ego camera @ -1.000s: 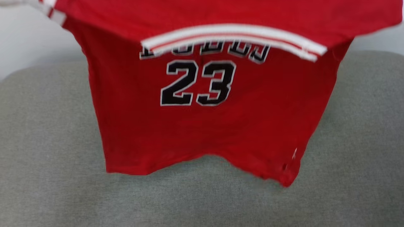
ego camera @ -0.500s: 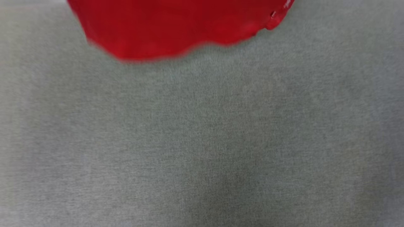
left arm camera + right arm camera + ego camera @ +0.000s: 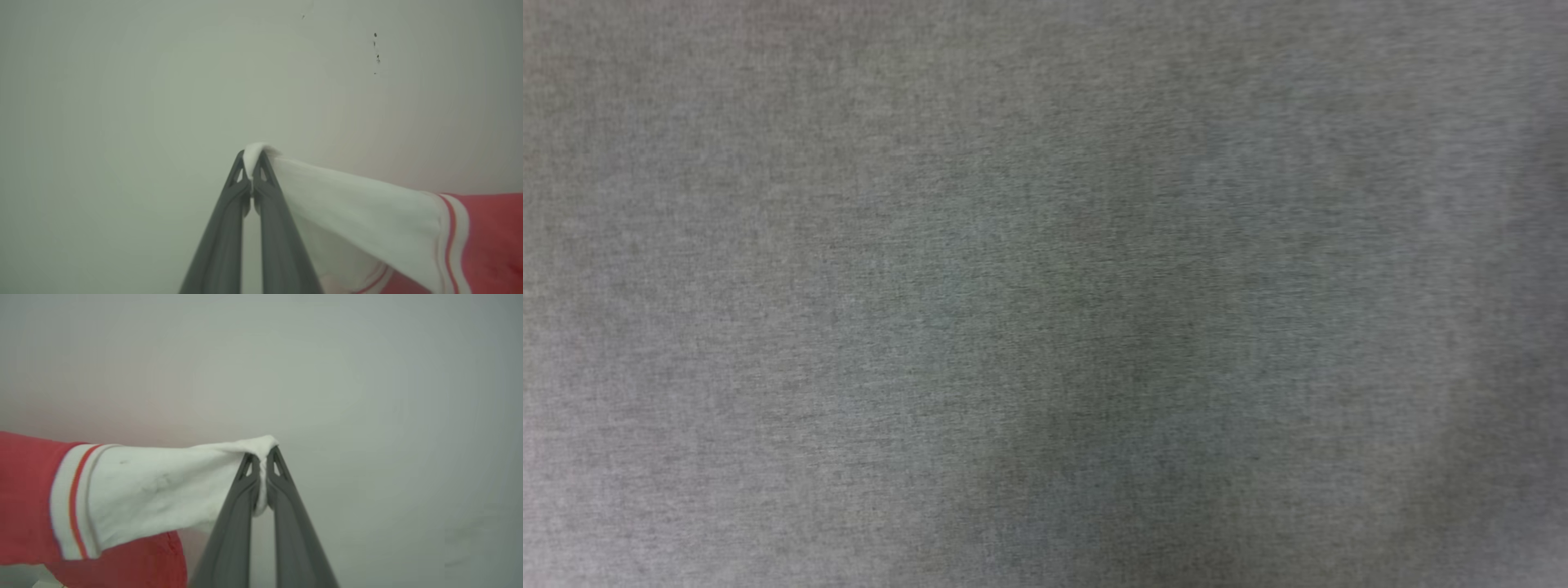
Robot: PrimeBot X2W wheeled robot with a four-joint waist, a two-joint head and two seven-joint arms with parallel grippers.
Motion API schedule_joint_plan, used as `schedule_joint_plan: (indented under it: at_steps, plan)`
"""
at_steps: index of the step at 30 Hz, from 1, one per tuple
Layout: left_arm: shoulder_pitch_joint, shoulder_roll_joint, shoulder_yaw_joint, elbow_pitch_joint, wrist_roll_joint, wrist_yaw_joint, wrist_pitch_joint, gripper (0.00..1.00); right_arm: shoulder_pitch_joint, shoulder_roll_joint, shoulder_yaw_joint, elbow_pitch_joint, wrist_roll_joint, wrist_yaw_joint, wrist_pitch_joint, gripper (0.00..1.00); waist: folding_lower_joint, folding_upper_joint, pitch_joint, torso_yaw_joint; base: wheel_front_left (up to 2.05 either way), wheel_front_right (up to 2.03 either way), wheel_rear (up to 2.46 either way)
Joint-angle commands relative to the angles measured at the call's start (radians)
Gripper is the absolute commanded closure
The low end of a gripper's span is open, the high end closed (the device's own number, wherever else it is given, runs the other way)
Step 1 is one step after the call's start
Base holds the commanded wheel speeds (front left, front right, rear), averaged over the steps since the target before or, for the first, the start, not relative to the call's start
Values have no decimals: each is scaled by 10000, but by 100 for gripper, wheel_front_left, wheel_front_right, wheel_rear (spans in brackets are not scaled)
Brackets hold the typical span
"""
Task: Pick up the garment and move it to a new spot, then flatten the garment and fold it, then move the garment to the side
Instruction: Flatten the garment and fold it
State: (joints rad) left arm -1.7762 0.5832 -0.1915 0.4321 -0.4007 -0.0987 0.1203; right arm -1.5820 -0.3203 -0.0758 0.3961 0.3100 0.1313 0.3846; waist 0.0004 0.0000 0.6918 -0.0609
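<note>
wrists — our left gripper (image 3: 252,158) and right gripper (image 3: 263,456) each clamp the garment (image 3: 359,204) by a white sleeve | head — grey cloth (image 3: 1045,294); earlier this camera faced the garment

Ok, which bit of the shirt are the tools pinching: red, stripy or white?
White: the left tool and right tool each pinch a white sleeve; the stripy trim and red body lie beyond them.

L gripper (image 3: 252,163) clamped on garment (image 3: 359,204) sleeve, pale wall (image 3: 122,102)

Grey heathered fabric surface (image 3: 768,245), soft shadow (image 3: 1111,425) across it, pale plain wall (image 3: 122,81) with dark specks (image 3: 376,53)
</note>
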Motion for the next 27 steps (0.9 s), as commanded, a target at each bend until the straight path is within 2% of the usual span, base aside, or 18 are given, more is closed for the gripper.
schedule_joint_plan:
  at_steps: [1,7,12,16,21,24,27]
  plan:
    - [7,5,3,59,4,-39,-122,100,-104,17,22,98,-43,-10,-113,100,-4,0,105,97,0,0,0]
    - [1325,-136,-245,662,-254,-141,-675,100,1053,302,266,921,146,-9,-868,100,-4,0,18,194,0,0,0]
    - [3312,-204,-490,911,-426,-188,-1239,100,2614,240,737,1292,308,-9,-1109,100,-4,0,-476,272,0,0,0]
    - [5172,-273,-665,882,-560,-191,-1665,100,4100,-274,1719,1192,360,-12,-1015,100,-4,0,-1121,341,0,0,0]
    - [7438,-182,-937,554,-686,-92,-1676,100,6039,-628,2240,1044,968,-10,-725,100,-4,0,-2135,390,0,0,0]
    - [9021,-8,-1023,108,-927,-9,-1345,100,7183,-862,2422,798,1369,-10,-288,100,-4,0,-2739,396,0,0,0]
    - [10471,438,-1037,-508,-1226,-36,-857,100,8400,-1274,2477,314,1670,-12,219,100,-4,0,-3286,456,0,0,0]
